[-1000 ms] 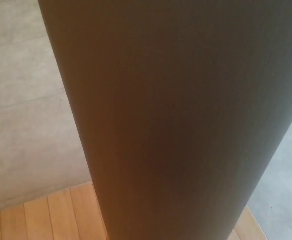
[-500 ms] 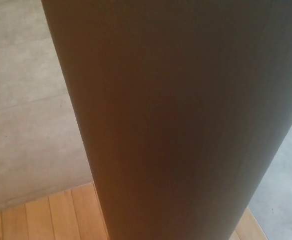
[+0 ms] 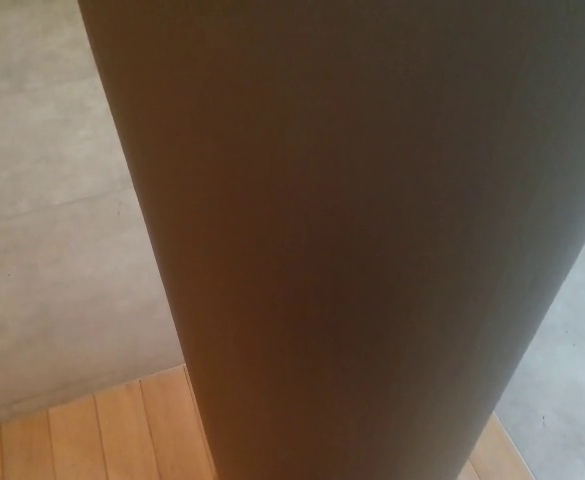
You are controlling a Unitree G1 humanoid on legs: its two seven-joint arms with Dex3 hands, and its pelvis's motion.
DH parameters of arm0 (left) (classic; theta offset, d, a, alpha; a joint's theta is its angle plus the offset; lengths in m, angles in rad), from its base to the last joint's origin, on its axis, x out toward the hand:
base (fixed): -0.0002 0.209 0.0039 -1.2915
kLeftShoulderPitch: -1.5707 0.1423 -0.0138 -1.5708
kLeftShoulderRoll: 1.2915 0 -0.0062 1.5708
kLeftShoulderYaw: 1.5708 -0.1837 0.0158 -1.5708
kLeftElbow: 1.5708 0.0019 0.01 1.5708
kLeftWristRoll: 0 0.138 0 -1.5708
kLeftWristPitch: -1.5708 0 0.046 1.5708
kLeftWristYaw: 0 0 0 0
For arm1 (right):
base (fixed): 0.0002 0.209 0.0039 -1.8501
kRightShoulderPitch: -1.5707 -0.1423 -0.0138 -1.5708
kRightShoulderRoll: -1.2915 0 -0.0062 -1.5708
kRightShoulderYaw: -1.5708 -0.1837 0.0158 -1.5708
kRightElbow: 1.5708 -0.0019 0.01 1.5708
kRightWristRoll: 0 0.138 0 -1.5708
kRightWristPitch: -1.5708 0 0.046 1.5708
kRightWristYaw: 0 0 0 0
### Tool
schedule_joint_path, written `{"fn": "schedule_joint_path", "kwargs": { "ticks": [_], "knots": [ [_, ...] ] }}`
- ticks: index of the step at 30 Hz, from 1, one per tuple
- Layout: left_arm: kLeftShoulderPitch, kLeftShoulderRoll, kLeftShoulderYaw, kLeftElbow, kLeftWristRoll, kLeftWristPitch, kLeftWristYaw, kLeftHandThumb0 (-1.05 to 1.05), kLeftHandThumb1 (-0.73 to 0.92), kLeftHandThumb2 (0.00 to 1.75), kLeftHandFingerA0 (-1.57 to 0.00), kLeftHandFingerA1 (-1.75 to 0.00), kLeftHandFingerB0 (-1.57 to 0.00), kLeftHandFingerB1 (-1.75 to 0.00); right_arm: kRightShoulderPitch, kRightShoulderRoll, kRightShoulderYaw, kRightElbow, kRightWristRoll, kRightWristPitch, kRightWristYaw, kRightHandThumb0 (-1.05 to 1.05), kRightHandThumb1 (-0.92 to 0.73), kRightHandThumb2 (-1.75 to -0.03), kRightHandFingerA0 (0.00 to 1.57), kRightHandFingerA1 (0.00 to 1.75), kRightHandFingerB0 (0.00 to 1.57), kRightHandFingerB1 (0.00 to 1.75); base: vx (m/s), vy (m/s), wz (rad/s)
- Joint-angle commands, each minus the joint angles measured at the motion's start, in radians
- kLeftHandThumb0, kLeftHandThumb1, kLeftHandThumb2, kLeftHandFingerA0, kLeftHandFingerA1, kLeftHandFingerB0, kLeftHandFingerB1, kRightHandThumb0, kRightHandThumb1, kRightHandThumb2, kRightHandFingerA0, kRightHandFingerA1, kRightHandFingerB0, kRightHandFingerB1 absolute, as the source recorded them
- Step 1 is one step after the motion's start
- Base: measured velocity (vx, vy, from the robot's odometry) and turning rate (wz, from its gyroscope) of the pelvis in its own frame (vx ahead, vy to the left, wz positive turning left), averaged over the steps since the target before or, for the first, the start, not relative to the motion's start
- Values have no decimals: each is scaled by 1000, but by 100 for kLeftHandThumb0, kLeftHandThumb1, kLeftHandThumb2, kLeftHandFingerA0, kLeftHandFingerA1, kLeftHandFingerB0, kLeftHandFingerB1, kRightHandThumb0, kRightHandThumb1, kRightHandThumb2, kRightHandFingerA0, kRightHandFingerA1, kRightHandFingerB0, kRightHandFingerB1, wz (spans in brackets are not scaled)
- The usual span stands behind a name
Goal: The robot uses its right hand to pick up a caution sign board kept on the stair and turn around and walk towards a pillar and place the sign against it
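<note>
A wide, dark brown round pillar (image 3: pixel 362 240) fills most of the head view, very close to the camera, running from the top edge to the bottom. No caution sign board shows anywhere in the frame. Neither of my hands nor any part of my arms is in view.
Grey concrete floor (image 3: pixel 42 200) lies to the left of the pillar and a strip of it (image 3: pixel 572 370) to the right. Light wooden planks (image 3: pixel 92 430) run along the bottom left and around the pillar's base.
The whole picture has shifted only slightly, a small camera wobble. The pillar stays close in front and nothing else has changed.
</note>
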Motion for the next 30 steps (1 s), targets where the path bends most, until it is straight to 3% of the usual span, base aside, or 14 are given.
{"fn": "schedule_joint_path", "kwargs": {
  "ticks": [1,2,3,11,14,16,17,19,20,22,23,25,28,30],
  "knots": [
    [-6,35,-24,4,30,29,3,4,37,121,-143,-110,-125,-104,-87,8,-46,235,72,-70,-60,-45,-49,-84,52,61,35,53,0,0,0],
    [-9,38,-24,5,25,41,-2,1,40,117,-144,-109,-127,-102,-111,8,-60,299,76,-74,-84,-43,-49,-83,50,61,32,53,0,0,0],
    [-12,40,-25,2,22,50,-4,1,45,110,-144,-107,-126,-100,-130,-1,-67,359,74,-86,-98,-33,-65,-59,53,50,32,39,0,0,0],
    [-25,58,-36,0,20,85,-1,2,39,116,-142,-108,-126,-103,-220,-31,-95,635,73,-179,-161,-23,-71,-61,55,43,31,36,0,0,0],
    [-22,54,-36,3,14,75,-9,2,40,116,-145,-105,-128,-99,-231,-24,-101,669,85,-227,-181,-13,-74,-68,53,40,31,35,0,0,0],
    [-30,58,-39,26,18,92,-7,-2,49,102,-142,-103,-120,-96,-227,-18,-102,659,96,-239,-180,-9,-72,-80,55,41,34,36,0,0,0],
    [-22,55,-41,23,18,80,-9,-1,50,104,-141,-102,-122,-96,-213,-15,-100,647,89,-266,-201,-1,-63,-94,65,42,46,36,0,0,0],
    [-19,53,-43,23,18,73,-9,-1,50,104,-141,-102,-122,-96,-208,-15,-97,647,88,-283,-213,-1,-63,-94,65,42,46,36,0,0,0],
    [-15,51,-42,19,15,71,-9,-1,48,110,-140,-106,-122,-98,-188,-8,-92,591,82,-279,-219,-6,-59,-96,90,55,66,48,0,0,0],
    [-11,50,-44,14,17,70,-2,-2,47,111,-142,-109,-124,-102,-170,-4,-85,546,77,-274,-225,-6,-60,-94,98,65,78,54,0,0,0],
    [-9,50,-46,8,20,70,7,-2,47,111,-142,-109,-124,-102,-159,-3,-79,516,71,-266,-226,-6,-60,-94,98,65,78,54,0,0,0],
    [-7,51,-45,7,16,71,1,-1,45,114,-141,-109,-125,-102,-168,-24,-55,557,37,-352,-253,-4,-58,-101,97,95,81,63,0,0,0],
    [-1,51,-42,4,9,66,-11,0,43,114,-143,-109,-126,-101,-163,-22,-50,558,58,-385,-240,-4,-52,-110,99,101,75,80,0,0,0],
    [-1,50,-43,3,11,75,-5,-1,45,111,-140,-111,-124,-102,-164,-21,-50,563,71,-404,-231,-7,-56,-100,99,110,81,71,0,0,0]
  ]
}}
